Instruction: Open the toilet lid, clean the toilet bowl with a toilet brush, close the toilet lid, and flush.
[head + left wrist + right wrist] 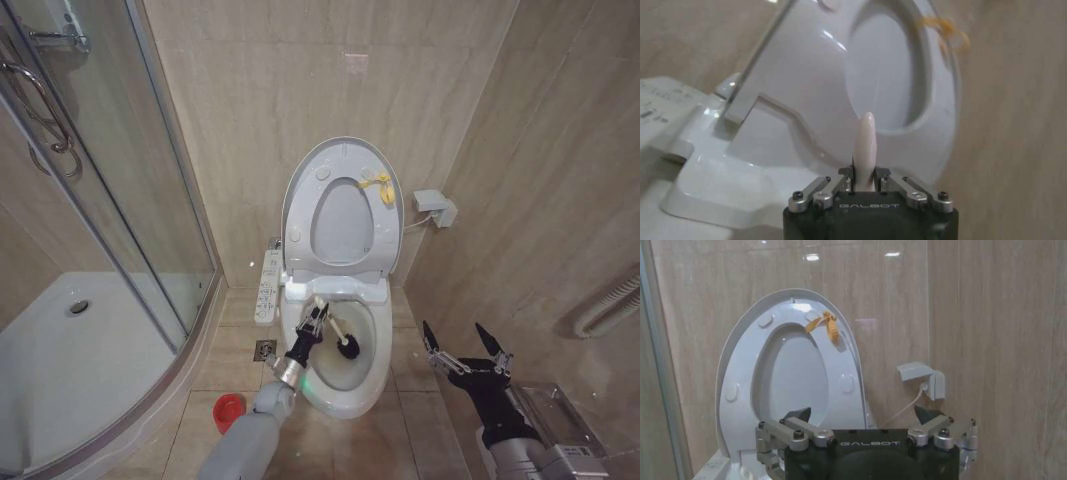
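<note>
Head view: left gripper (316,322) clamps thin white-handled, dark-bristled toilet brush (340,338) inside stained white ceramic toilet bowl (372,372).
Right gripper (466,352): spread wide, empty.
Risk: hard scrubbing may splash or twist the handle loose.

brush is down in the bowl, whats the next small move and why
Probably sweep the toilet brush around the stained inside of the toilet bowl: the left gripper is shut on its handle, the dark head sits inside the bowl, and the toilet lid stands raised. The right gripper hangs open beside the toilet.
</note>
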Controlling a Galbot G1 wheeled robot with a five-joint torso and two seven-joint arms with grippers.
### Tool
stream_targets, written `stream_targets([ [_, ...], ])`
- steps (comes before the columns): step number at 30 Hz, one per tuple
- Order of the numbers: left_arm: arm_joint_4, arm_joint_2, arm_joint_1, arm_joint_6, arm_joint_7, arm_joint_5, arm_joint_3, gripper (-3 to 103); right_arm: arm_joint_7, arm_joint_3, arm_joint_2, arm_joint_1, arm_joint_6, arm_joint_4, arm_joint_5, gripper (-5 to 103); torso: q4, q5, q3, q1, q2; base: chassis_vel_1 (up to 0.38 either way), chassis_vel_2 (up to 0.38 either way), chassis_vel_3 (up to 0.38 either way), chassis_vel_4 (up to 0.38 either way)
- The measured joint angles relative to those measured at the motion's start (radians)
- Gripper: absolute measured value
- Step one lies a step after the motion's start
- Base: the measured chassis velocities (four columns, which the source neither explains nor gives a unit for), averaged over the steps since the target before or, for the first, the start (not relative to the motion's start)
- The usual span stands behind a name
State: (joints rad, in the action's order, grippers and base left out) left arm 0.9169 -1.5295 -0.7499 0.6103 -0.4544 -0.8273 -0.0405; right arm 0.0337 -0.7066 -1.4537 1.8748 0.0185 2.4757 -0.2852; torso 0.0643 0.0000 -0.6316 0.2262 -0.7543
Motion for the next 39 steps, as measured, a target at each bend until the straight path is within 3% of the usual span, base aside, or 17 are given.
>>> stream_targets([
  [4, 0.037, -0.026, 0.013, -0.024, 0.006, -0.118, -0.006, 19, 0.000, 0.000, 0.000, 0.000, 0.000, 0.000, 0.000, 100, 0.0001, 0.0000, 0.000, 0.000, 0.000, 0.000, 0.000, 0.000, 0.000],
  [7, 0.040, -0.027, 0.017, -0.030, 0.007, -0.124, -0.009, 19, 0.000, 0.000, 0.000, 0.000, 0.000, 0.000, 0.000, 100, -0.0001, 0.0000, 0.000, 0.000, 0.000, 0.000, 0.000, 0.000, 0.000],
  [10, 0.021, -0.021, 0.016, -0.024, -0.001, -0.077, -0.003, 19, 0.000, 0.000, 0.000, 0.000, 0.000, 0.000, 0.000, 100, -0.0002, 0.0000, 0.000, 0.000, 0.000, 0.000, 0.000, 0.000, 0.000],
  [15, -0.039, 0.009, 0.007, 0.030, -0.030, 0.138, 0.028, 19, 0.000, 0.000, 0.000, 0.000, 0.000, 0.000, 0.000, 100, -0.0003, -0.0002, 0.000, 0.000, 0.000, 0.000, 0.000, 0.000, 0.000],
  [20, -0.085, 0.015, 0.031, 0.072, -0.008, 0.303, 0.069, 19, 0.000, 0.000, 0.000, 0.000, 0.000, 0.000, 0.000, 100, -0.0003, -0.0002, 0.000, 0.000, 0.000, 0.000, 0.000, 0.000, 0.000],
  [22, -0.092, 0.012, 0.038, 0.079, 0.006, 0.321, 0.073, 19, 0.000, 0.000, 0.000, 0.000, 0.000, 0.000, 0.000, 100, -0.0002, -0.0001, 0.000, 0.000, 0.000, 0.000, 0.000, 0.000, 0.000],
  [24, -0.095, -0.001, 0.046, 0.080, 0.034, 0.285, 0.071, 19, 0.000, 0.000, 0.000, 0.000, 0.000, 0.000, 0.000, 100, -0.0002, 0.0001, 0.000, 0.000, 0.000, 0.000, 0.000, 0.000, 0.000],
  [25, -0.087, -0.012, 0.047, 0.073, 0.045, 0.222, 0.058, 19, 0.000, 0.000, 0.000, 0.000, 0.000, 0.000, 0.000, 100, -0.0003, 0.0002, 0.000, 0.000, 0.000, 0.000, 0.000, 0.000, 0.000],
  [26, -0.087, -0.012, 0.047, 0.073, 0.045, 0.222, 0.058, 19, 0.000, 0.000, 0.000, 0.000, 0.000, 0.000, 0.000, 100, -0.0003, 0.0002, 0.000, 0.000, 0.000, 0.000, 0.000, 0.000, 0.000],
  [29, -0.053, -0.054, 0.045, 0.038, 0.052, 0.034, 0.025, 19, 0.000, 0.000, 0.000, 0.000, 0.000, 0.000, 0.000, 100, 0.0002, -0.0001, 0.000, 0.000, 0.000, 0.000, 0.000, 0.000, 0.000],
  [30, -0.053, -0.054, 0.045, 0.038, 0.052, 0.034, 0.025, 19, 0.000, 0.000, 0.000, 0.000, 0.000, 0.000, 0.000, 100, 0.0002, -0.0001, 0.000, 0.000, 0.000, 0.000, 0.000, 0.000, 0.000],
  [33, -0.030, -0.079, 0.041, 0.011, 0.047, -0.083, 0.014, 19, 0.000, 0.000, 0.000, 0.000, 0.000, 0.000, 0.000, 100, -0.0002, 0.0001, 0.000, 0.000, 0.000, 0.000, 0.000, 0.000, 0.000],
  [36, -0.038, -0.080, 0.040, 0.010, 0.031, -0.082, 0.018, 19, 0.000, 0.000, 0.000, 0.000, 0.000, 0.000, 0.000, 100, -0.0005, 0.0002, 0.000, 0.000, 0.000, 0.000, 0.000, 0.000, 0.000],
  [39, -0.068, -0.076, 0.042, 0.031, 0.010, -0.011, 0.025, 19, 0.000, 0.000, 0.000, 0.000, 0.000, 0.000, 0.000, 100, -0.0003, -0.0003, 0.000, 0.000, 0.000, 0.000, 0.000, 0.000, 0.000],
])
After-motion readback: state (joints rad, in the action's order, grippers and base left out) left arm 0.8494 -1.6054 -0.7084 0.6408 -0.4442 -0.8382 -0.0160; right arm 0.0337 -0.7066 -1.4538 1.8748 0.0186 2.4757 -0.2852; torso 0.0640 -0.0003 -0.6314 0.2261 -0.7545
